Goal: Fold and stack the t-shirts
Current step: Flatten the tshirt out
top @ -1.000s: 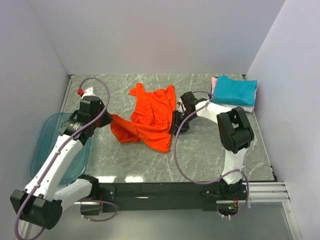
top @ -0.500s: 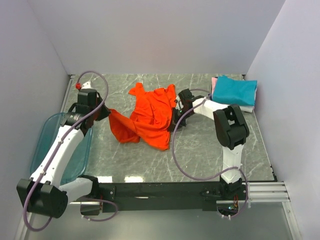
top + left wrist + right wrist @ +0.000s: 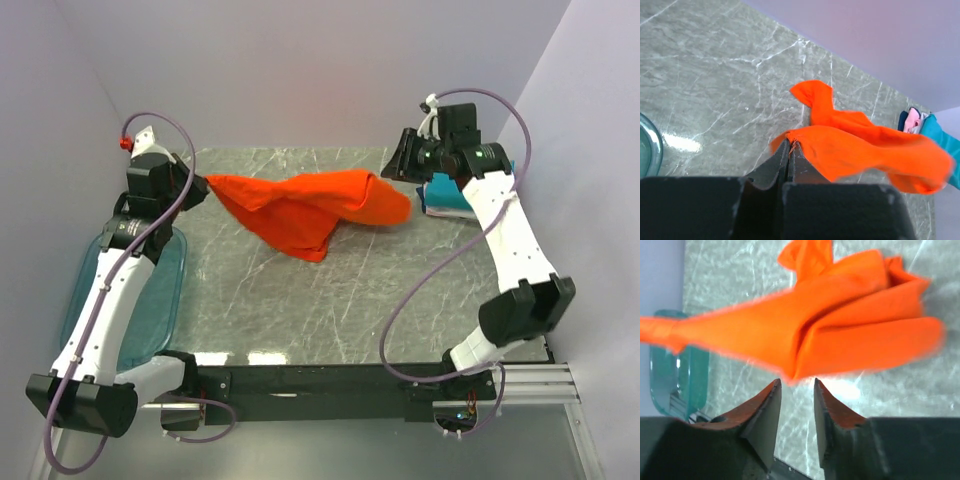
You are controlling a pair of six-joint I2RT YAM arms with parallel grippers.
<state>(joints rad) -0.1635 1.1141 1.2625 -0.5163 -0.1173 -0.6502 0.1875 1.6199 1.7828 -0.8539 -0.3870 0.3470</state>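
**Marble table, a teal bin and pale walls**

A grey-green marble-patterned table with pale veins fills the middle of the top view. Bright glare patches sit on it toward 6 o'clock. A translucent blue-green plastic bin with rounded corners lies at the table's 8 o'clock edge. Its contents cannot be made out. Plain lavender-white walls close the table in at 9, 12 and 3 o'clock. A black rail runs along the 6 o'clock edge.

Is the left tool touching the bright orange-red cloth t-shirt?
Touching. The left wrist view shows the left tool pinched shut on an edge of the bright orange-red cloth t-shirt.
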